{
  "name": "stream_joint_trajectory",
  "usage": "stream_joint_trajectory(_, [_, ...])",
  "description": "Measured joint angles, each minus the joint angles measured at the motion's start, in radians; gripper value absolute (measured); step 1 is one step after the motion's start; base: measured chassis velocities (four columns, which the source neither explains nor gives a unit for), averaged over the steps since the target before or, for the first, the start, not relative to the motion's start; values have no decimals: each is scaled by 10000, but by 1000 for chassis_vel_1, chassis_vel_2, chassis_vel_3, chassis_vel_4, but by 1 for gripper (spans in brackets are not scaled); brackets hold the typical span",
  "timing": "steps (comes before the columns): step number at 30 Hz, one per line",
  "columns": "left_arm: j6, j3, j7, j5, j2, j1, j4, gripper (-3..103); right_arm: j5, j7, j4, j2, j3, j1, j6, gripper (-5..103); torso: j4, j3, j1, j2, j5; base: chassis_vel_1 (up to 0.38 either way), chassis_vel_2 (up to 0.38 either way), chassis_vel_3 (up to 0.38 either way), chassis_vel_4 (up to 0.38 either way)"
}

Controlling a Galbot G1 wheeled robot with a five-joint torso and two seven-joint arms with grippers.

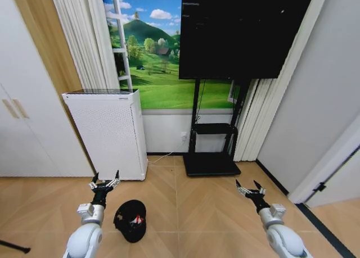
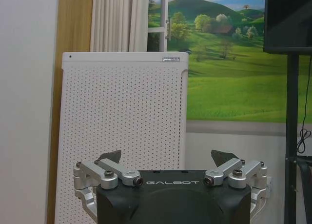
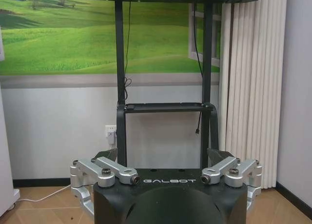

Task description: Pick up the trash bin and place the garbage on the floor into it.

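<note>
The trash bin (image 1: 130, 220), a small black mesh basket, stands on the wood floor (image 1: 202, 213) near my left side. A piece of the garbage, a red-and-white wrapper (image 1: 136, 219), lies inside it. My left gripper (image 1: 106, 184) hangs open just behind and left of the bin, not touching it. In the left wrist view the left gripper (image 2: 167, 158) faces the white air purifier with nothing between its fingers. My right gripper (image 1: 251, 188) is open over bare floor to the right. In the right wrist view the right gripper (image 3: 161, 155) points at the TV stand.
A white air purifier (image 1: 107, 131) stands against the wall behind the bin. The black TV stand base (image 1: 209, 163) sits ahead at the centre under a large screen (image 1: 239, 33). White cabinet doors (image 1: 28, 117) line the left side. A dark strip (image 1: 320, 227) runs along the right.
</note>
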Motion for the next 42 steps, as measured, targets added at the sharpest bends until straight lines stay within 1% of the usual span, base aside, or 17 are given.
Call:
stream_joint_trajectory(7, [0, 4, 0, 0, 0, 1, 0, 100, 0, 0, 0, 0, 1, 0, 0, 100, -2, -6, -4, -16, -1, 298, -307, -302, 317])
stream_joint_trajectory(8, [0, 3, -1, -1, -2, 3, 1, 100, 0, -1, 1, 0, 0, 1, 0, 100, 5, -8, -6, -19, -19, 340, -349, -343, 326])
stream_joint_trajectory(11, [-1, 4, 0, -1, 0, 3, 1, 100, 0, 0, -1, 0, 1, 0, 0, 100, 2, -11, -9, -24, 3, 355, -357, -360, 334])
stream_joint_trajectory(15, [0, 5, 0, -1, -1, 4, 2, 100, 0, 0, 0, -1, 2, 0, 1, 100, 2, -15, -11, -27, -17, 381, -370, -377, 356])
stream_joint_trajectory(20, [-1, 3, 0, -1, -1, 3, 1, 100, 0, 0, -1, 0, 0, -2, 0, 100, 0, -15, -12, -32, 6, 360, -366, -358, 347])
stream_joint_trajectory(22, [0, 7, 3, -1, -2, 3, 2, 100, 0, 1, 0, -2, 5, 0, 1, 100, 0, -18, -13, -33, -14, 344, -333, -352, 347])
stream_joint_trajectory(24, [-1, 6, 3, -1, -2, 3, 0, 100, 0, 0, -2, 0, 0, 0, 0, 100, 0, -19, -14, -38, 1, 342, -367, -353, 350])
stream_joint_trajectory(25, [2, 5, 0, -1, -2, 5, 2, 100, 0, 0, 0, 0, 0, 0, 1, 100, 2, -19, -15, -38, -23, 335, -367, -353, 351])
stream_joint_trajectory(26, [0, 1, 1, 0, 0, 0, 0, 100, 0, -1, 0, 1, 0, 1, 1, 100, 5, -20, -14, -42, 9, 342, -367, -349, 351])
stream_joint_trajectory(31, [3, 6, 0, -1, -2, 3, 2, 100, 0, 1, 0, -3, 3, 1, 1, 100, 2, -23, -15, -42, -17, 347, -364, -358, 355])
stream_joint_trajectory(32, [2, 2, 1, -1, 0, 0, 0, 100, 0, -1, 0, 0, 0, 0, 1, 100, 4, -22, -15, -45, 9, 380, -354, -376, 347])
stream_joint_trajectory(34, [2, 4, -1, -1, -1, 2, 0, 100, 0, 0, -2, 0, -1, -1, 0, 100, 1, -21, -16, -46, 11, 370, -354, -376, 356])
stream_joint_trajectory(35, [2, 1, 1, -1, 0, 1, 2, 100, 0, -1, 0, 0, -1, 0, 1, 100, 3, -25, -18, -44, -17, 335, -380, -347, 354])
stream_joint_trajectory(37, [4, 6, 0, -2, -3, 5, 3, 100, 0, 0, 0, -3, 2, 0, 1, 100, 2, -24, -18, -44, -28, 335, -380, -346, 354])
stream_joint_trajectory(38, [2, -2, -2, -1, -1, 2, 0, 100, 0, -1, -1, 1, -2, -2, 0, 100, 3, -26, -22, -45, 15, 331, -307, -284, 306])
stream_joint_trajectory(41, [2, 4, 2, -1, -1, 4, 0, 100, 0, 0, -1, 0, 0, -3, 1, 100, -3, -30, -27, -42, -7, 229, -255, -262, 257])
stream_joint_trajectory(42, [2, 0, -3, -1, -1, 5, 2, 100, 0, -3, 0, 0, -1, -2, 1, 100, 12, -29, -25, -43, -20, 153, -193, -166, 150])
